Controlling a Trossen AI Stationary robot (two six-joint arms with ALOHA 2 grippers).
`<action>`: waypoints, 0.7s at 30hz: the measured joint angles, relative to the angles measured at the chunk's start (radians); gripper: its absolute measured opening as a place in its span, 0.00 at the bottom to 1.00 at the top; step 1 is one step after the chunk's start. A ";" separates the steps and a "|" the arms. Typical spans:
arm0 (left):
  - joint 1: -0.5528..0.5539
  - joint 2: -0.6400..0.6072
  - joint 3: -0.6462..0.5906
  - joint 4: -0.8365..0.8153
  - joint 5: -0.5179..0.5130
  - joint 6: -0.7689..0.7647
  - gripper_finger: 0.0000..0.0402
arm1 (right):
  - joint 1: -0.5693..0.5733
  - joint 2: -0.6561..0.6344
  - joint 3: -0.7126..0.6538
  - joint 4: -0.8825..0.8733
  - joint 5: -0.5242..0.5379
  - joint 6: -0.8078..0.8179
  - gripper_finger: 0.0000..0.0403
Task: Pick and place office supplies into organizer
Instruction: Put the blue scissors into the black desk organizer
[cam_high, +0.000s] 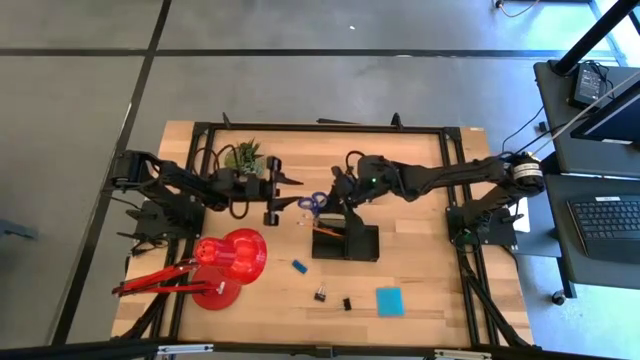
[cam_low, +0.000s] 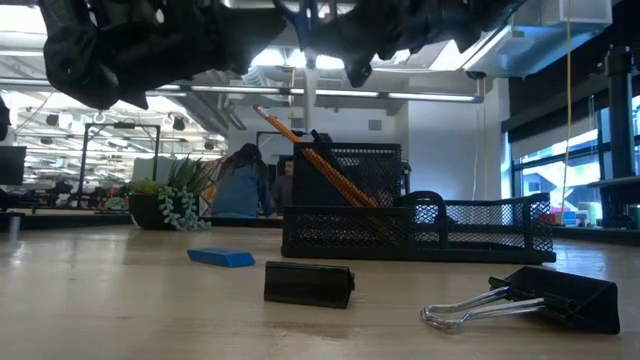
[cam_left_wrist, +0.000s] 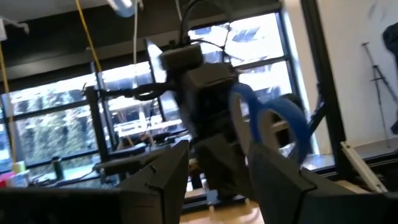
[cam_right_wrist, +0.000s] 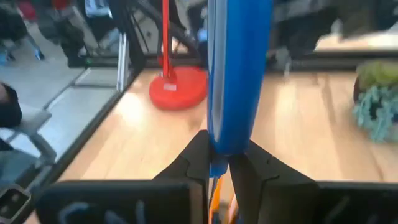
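R gripper (cam_high: 322, 203) jaws pinched on blue scissors (cam_high: 312, 203), just above organizer (cam_high: 346, 241) tall end by pencil (cam_high: 327, 230). Keep vertical, lower blades-first, then release. L gripper (cam_high: 292, 198) jaws part open, near.

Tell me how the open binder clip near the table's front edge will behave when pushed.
The binder clip looks light and would probably slide on the smooth wood table. Its wire handles may swing or snag. Its wedge body probably won't roll.
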 joint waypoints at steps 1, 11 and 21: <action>0.002 0.000 0.000 -0.004 -0.003 -0.001 0.39 | 0.001 0.000 0.000 -0.019 0.008 0.000 0.11; 0.006 -0.036 0.000 -0.049 -0.005 -0.052 0.39 | 0.002 0.000 0.039 -0.214 0.016 -0.030 0.11; 0.006 -0.128 0.000 -0.215 -0.024 -0.051 0.39 | 0.041 0.007 0.059 -0.348 0.113 -0.098 0.11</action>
